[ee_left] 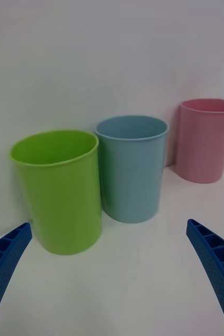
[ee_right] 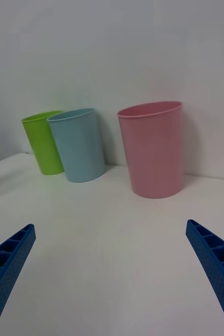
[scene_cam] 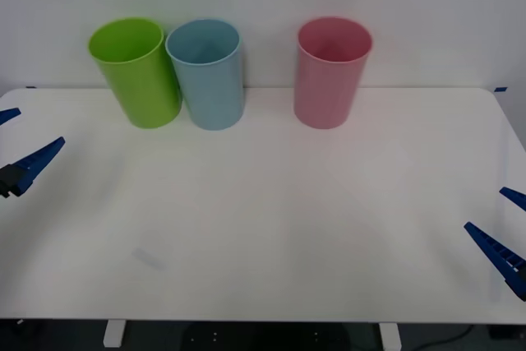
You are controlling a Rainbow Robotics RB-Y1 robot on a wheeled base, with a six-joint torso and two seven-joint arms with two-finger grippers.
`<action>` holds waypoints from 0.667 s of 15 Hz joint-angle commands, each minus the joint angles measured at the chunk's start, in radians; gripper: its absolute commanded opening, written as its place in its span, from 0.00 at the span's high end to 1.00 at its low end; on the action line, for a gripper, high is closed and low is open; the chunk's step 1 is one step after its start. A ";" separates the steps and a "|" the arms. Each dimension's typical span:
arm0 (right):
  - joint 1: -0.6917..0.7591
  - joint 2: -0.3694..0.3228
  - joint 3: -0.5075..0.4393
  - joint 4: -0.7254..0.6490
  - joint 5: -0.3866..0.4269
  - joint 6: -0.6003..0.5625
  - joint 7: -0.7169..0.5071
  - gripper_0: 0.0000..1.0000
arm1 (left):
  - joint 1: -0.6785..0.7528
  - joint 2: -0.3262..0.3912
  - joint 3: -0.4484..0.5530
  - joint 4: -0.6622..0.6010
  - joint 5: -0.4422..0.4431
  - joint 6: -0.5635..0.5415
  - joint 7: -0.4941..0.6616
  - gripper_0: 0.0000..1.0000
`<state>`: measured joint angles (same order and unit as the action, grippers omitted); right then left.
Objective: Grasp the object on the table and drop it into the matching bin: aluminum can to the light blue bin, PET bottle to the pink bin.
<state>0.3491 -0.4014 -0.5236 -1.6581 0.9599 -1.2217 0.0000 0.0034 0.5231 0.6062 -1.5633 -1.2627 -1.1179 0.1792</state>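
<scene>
The light blue bin (scene_cam: 207,71) stands upright at the back of the white table (scene_cam: 263,228), touching the lime green bin on its left. To its right, with a gap between them, stands the pink bin (scene_cam: 330,70). The right wrist view has the light blue bin (ee_right: 80,147) and the pink bin (ee_right: 152,149) ahead. The left wrist view faces the light blue bin (ee_left: 131,168), with the pink bin (ee_left: 203,139) farther off. The aluminum can and the PET bottle are out of view. My left gripper (scene_cam: 20,141) hangs open at the table's left edge. My right gripper (scene_cam: 503,223) is open at the right edge. Both hold nothing.
A lime green bin (scene_cam: 136,70) stands at the far left of the row, upright right beside the light blue one. A white wall rises right behind the bins. A faint smudge (scene_cam: 149,258) marks the tabletop at the front left.
</scene>
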 commanded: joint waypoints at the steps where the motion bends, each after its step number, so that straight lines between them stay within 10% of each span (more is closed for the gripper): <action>1: 0.000 0.000 0.000 0.000 0.000 0.000 0.000 0.00 | 0.047 -0.002 0.041 0.000 0.026 -0.056 -0.007 0.00; 10: 0.000 0.000 0.000 0.000 0.000 0.000 0.000 0.00 | 0.202 0.008 0.092 0.000 0.143 -0.137 -0.035 0.00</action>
<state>0.3491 -0.4014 -0.5236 -1.6581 0.9599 -1.2217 0.0000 0.2002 0.5283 0.6978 -1.5635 -1.1221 -1.2534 0.1456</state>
